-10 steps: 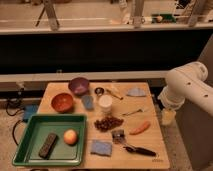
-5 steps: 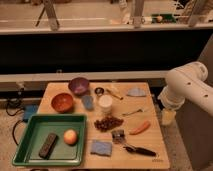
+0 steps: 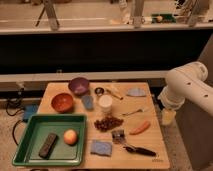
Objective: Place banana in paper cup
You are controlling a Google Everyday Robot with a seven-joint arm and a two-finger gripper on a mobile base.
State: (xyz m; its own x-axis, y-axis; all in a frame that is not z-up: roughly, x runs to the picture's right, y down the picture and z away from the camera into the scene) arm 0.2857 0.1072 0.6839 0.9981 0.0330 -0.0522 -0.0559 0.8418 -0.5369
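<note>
Holding gripper (image 3: 168, 117) high beside the table's (image 3: 155, 150) right edge, jaws spread, gripping nothing. Finding banana (image 3: 115, 93) well left of the gripper and farther back, lying flat just beside a metal cup (image 3: 99, 91). Finding paper cup (image 3: 105, 104) upright, also well left of the gripper, near the banana, not touching it
</note>
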